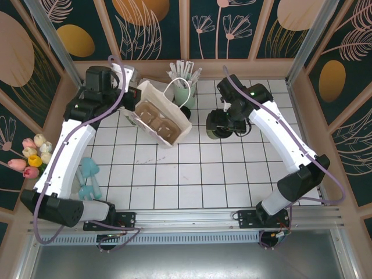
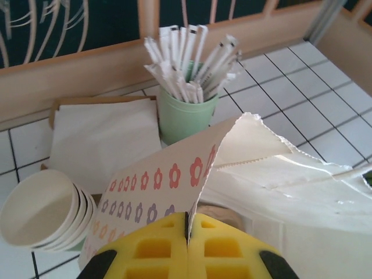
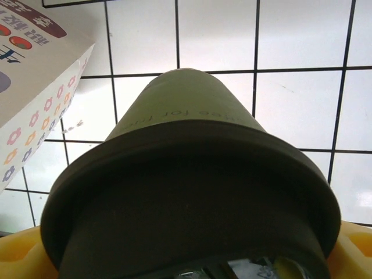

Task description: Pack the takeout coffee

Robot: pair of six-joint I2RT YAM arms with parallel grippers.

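Observation:
The takeout coffee (image 1: pixel 218 124), a green-sided cup with a black lid, hangs over the tiles just right of the paper bag (image 1: pixel 168 119). My right gripper (image 1: pixel 228 121) is shut on it. In the right wrist view the black lid (image 3: pixel 192 197) sits between the yellow fingers (image 3: pixel 356 250), and the green wall (image 3: pixel 186 104) points away toward the tiles. My left gripper (image 2: pixel 189 225) is shut on the upper edge of the white flower-printed bag (image 2: pixel 157 180) at its left side (image 1: pixel 135 96), holding the bag's mouth open. A brown cup carrier (image 1: pixel 158 119) lies inside.
A mint green holder of white sticks (image 2: pixel 186 113) stands behind the bag by the back wall (image 1: pixel 185 87). A stack of lidless cups (image 2: pixel 43 209) and white napkins (image 2: pixel 99 136) lie left of it. Tulips (image 1: pixel 34 156) and a teal object (image 1: pixel 89 177) sit at the left edge.

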